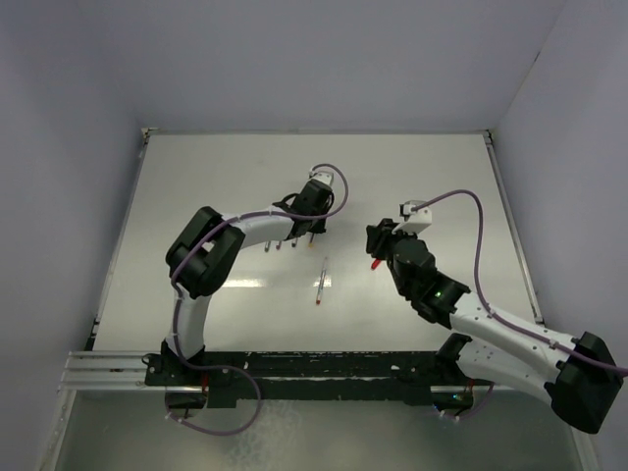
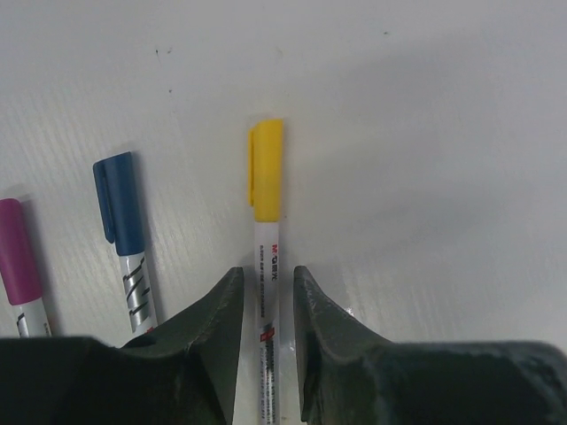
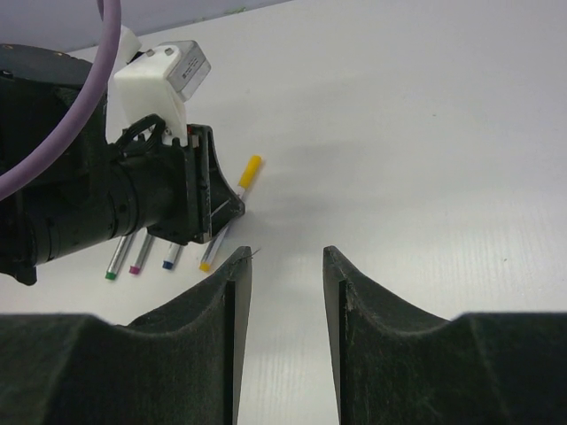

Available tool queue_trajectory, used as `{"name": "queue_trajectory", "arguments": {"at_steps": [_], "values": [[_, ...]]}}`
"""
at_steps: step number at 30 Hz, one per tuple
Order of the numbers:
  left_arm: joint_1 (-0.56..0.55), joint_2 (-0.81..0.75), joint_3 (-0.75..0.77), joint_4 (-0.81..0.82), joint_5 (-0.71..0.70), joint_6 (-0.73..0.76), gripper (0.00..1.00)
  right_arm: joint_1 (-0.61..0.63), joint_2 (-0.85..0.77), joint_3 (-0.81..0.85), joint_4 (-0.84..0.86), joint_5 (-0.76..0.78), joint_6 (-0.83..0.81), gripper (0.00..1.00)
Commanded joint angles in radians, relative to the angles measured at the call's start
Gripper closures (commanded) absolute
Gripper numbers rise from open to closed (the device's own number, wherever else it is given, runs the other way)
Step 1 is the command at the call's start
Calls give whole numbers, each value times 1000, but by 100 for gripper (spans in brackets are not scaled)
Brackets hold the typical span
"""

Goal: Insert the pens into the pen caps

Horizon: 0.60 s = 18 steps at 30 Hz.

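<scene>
Straddling the yellow-capped pen [image 2: 267, 230], which lies flat on the counter [image 2: 425, 133], the left pincer [image 2: 268, 292] stands released, a sliver of counter showing either side of the barrel. Pulling away crooked could catch that barrel and roll it into the blue-capped pen [image 2: 124, 230] just beside. The right pincer [image 3: 282, 266] gapes, nothing between its fingers in its wrist view. Only the top view shows the red-tipped pen [image 1: 322, 283] lying alone, uncapped, and a red speck [image 1: 374, 264], perhaps its cap, at the right pincer.

A white table [image 1: 196, 196] sits enclosed by pale lavender walls [image 1: 59, 147], with a metal rail [image 1: 98, 371] along its near edge.
</scene>
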Motion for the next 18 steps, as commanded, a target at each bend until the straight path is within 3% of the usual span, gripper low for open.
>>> {"name": "queue_trajectory", "arguments": {"at_steps": [1, 10, 15, 18], "values": [[9, -1, 38, -19, 3, -8, 68, 1, 4, -1, 27, 21, 16, 60], [8, -172, 4, -21, 7, 12, 64, -1, 32, 13, -51, 116, 108, 58], [2, -301, -98, 13, 32, 1, 60, -48, 119, 78, -237, 147, 240, 47], [-11, -381, -163, 18, 38, -13, 59, -127, 207, 135, -366, 89, 330, 41]]}}
